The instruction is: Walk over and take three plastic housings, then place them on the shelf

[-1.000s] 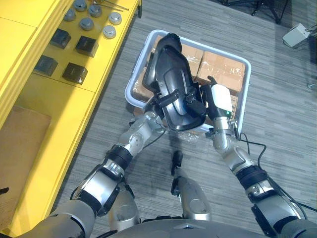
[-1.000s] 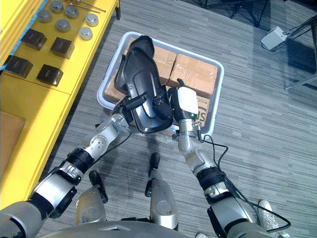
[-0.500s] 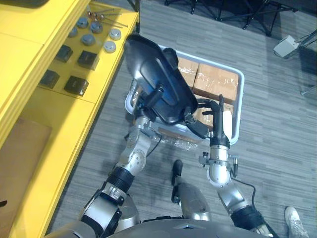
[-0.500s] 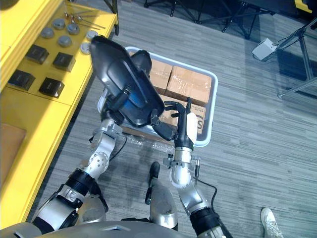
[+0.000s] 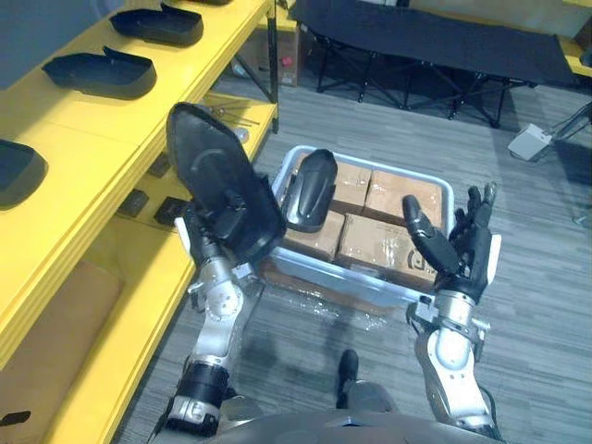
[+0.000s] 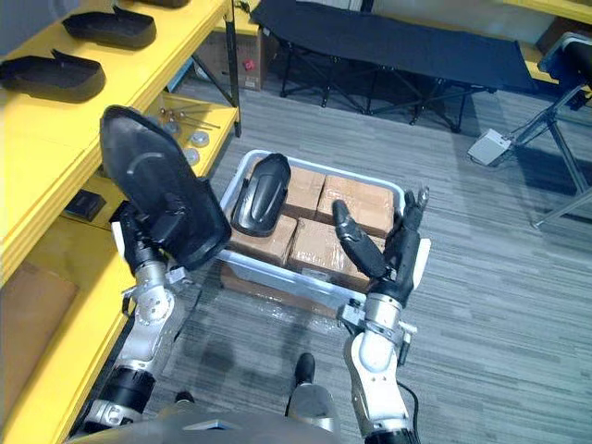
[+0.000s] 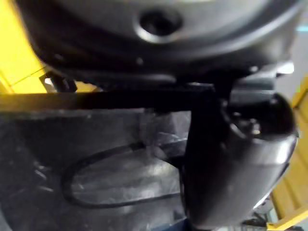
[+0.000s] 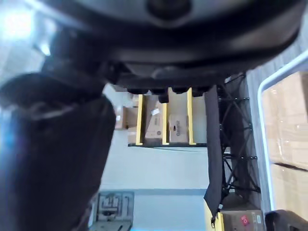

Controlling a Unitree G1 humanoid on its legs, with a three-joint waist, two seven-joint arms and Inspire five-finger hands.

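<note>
left hand (image 6: 146,242): up in the air at the shelf side of the bin, clamped on a black plastic housing. Most of the fingers are tucked behind the shell, so that's my best read, but the left wrist view shows the thumb right up against its inner face.
held housing (image 5: 220,190): standing nearly on end above the left wrist, the broad rounded end on top, just beside the yellow shelf.
right hand (image 5: 462,264): raised over the bin's near right corner, fingers straight and spread, thumb out, nothing in it.
second housing (image 5: 310,190): lying in the bin, on top of the boxes at the shelf side.
bin (image 5: 333,280): pale plastic tub on the grey floor, packed with cardboard boxes (image 5: 388,245).
yellow shelf (image 5: 92,157): along the robot's left.
shelf housings (image 5: 102,74): four more black shells sitting in a row on its upper level.
</note>
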